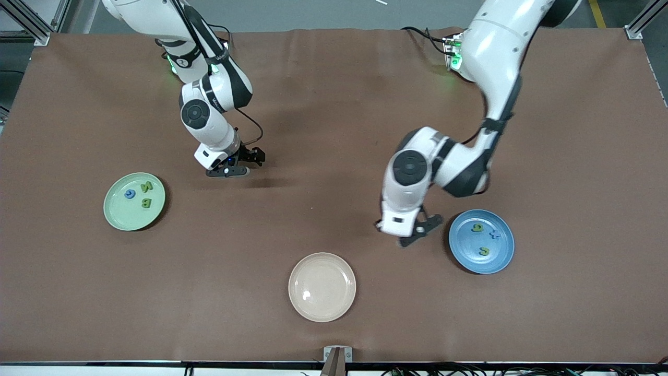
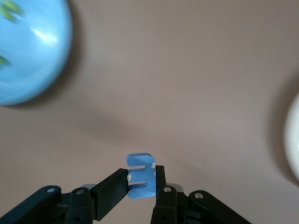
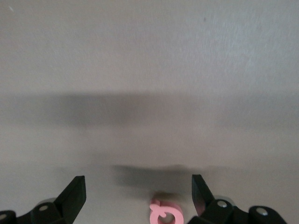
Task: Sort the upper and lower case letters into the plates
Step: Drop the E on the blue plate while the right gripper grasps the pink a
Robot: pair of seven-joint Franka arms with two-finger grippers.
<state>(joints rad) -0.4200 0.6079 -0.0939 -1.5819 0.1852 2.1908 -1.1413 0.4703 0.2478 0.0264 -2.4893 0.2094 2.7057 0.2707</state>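
Observation:
My left gripper (image 1: 416, 233) is shut on a blue letter m (image 2: 140, 161); it shows in its own wrist view (image 2: 142, 178) over the brown cloth beside the blue plate (image 1: 466, 254). That plate holds two green letters (image 1: 477, 227) and a blue one (image 1: 494, 235). My right gripper (image 1: 244, 167) is open, and in its wrist view (image 3: 138, 184) the pink Q (image 3: 168, 213) lies on the cloth between the jaws, close to one finger. The pale green plate (image 1: 121, 215) holds a green N (image 1: 146, 186), a green B (image 1: 146, 203) and a blue letter (image 1: 130, 194).
An empty cream-beige plate (image 1: 322, 286) sits near the front edge, midway along the table; its rim shows in the left wrist view (image 2: 294, 140). The blue plate also shows there (image 2: 28, 51). Brown cloth covers the table.

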